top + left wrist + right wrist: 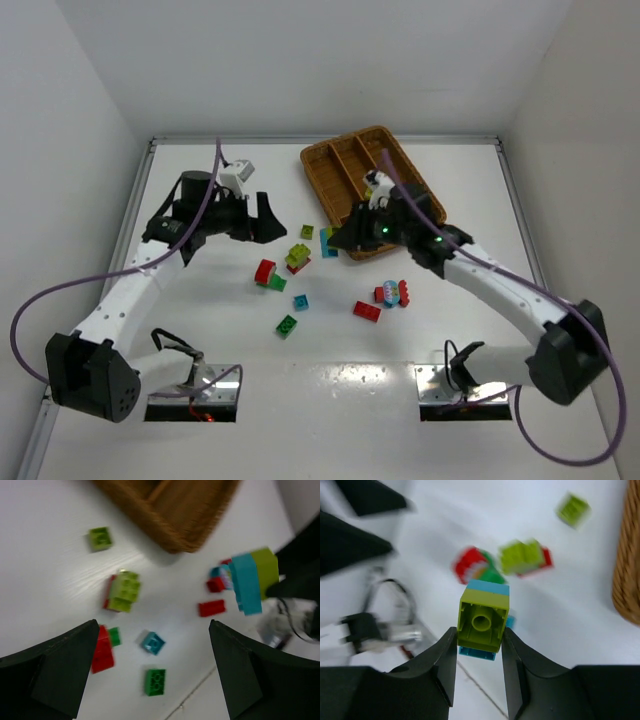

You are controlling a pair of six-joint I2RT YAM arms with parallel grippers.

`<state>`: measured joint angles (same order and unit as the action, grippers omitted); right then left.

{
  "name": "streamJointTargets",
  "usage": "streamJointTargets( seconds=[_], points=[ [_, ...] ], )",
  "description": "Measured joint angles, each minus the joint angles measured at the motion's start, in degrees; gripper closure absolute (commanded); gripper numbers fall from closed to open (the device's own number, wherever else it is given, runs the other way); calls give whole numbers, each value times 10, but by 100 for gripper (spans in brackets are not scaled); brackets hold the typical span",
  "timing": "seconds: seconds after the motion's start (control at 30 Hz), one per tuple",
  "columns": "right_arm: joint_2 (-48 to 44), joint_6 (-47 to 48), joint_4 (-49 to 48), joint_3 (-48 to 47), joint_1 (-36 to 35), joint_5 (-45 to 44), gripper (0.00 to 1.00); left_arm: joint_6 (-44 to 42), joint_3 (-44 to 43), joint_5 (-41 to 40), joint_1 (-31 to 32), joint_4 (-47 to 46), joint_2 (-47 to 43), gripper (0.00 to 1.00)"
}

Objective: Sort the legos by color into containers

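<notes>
White table: carries everything.

Wicker tray: far right of centre. It is set on a diagonal, with its long axis and the long dividers running from far-left to near-right. The visible compartments hold a yellow-green brick.

Left gripper: jaws spread wide with nothing between them, hovering over the loose legos left of the tray.

Right gripper: jaws narrowed onto a yellow-green-and-cyan clump, which sits just beside the tray's near-left corner and appears lifted off the table. The hollow underside of its yellow-green brick faces the wrist camera, with the cyan part behind it. In the left wrist view the clump stands nearly upright.

Loose on the table, near the tray:
- yellow-green-on-red clump
- red-and-dark-green clump
- red-and-cyan clump
- red brick, long axis roughly left-right
- dark green brick
- cyan brick
- single yellow-green brick, nearest the tray
</notes>
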<state>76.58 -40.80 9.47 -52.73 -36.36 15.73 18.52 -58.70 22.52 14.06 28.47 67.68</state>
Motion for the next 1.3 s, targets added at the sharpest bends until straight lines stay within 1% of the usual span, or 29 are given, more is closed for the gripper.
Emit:
streamJointTargets(
  seconds=[0.07,0.13,0.17,0.27,0.4,0.5,0.57,0.63,0.73,0.8,0.83,0.93,0.97,1.0,1.03,1.07,1.13,1.17,1.2,1.3],
  points=[
    [-46,1,-36,5,36,73,79,4,23,119,-7,-49,-15,4],
    [-64,4,-67,2,53,138,79,31,58,238,-10,-127,-17,4],
    [-66,6,-76,0,55,169,79,45,73,286,-10,-159,-11,4],
    [-61,10,-80,0,55,239,79,70,92,379,-9,-213,10,4],
    [-51,11,-80,0,55,303,79,84,92,453,-9,-250,18,4],
    [-43,11,-85,0,55,331,79,87,86,487,-3,-259,20,4],
    [-36,9,-92,0,54,343,79,83,77,510,5,-256,26,8],
    [-28,5,-103,0,54,351,79,75,70,524,14,-251,34,8],
    [-18,-2,-116,0,54,359,79,67,65,541,28,-244,46,13],
    [-12,-8,-125,0,54,363,79,62,63,546,39,-240,55,16],
    [-10,-10,-131,0,54,366,79,61,63,547,44,-237,59,16],
    [-2,-16,-142,0,54,371,80,58,57,548,57,-233,69,21],
    [-1,-17,-144,0,54,371,80,57,55,548,59,-232,70,24],
    [1,-18,-145,0,52,371,80,56,52,548,61,-231,72,32],
    [2,-20,-147,0,51,374,80,56,49,546,62,-229,73,35],
    [3,-21,-150,0,50,378,80,55,46,544,62,-229,74,35],
    [3,-21,-152,0,50,382,80,54,43,544,62,-228,76,40],
    [3,-21,-152,0,50,384,80,54,41,543,62,-228,78,44],
    [4,-21,-152,0,49,386,80,53,38,542,62,-227,80,53],
    [4,-16,-152,0,48,391,82,54,35,542,62,-224,86,66]
  ],
)
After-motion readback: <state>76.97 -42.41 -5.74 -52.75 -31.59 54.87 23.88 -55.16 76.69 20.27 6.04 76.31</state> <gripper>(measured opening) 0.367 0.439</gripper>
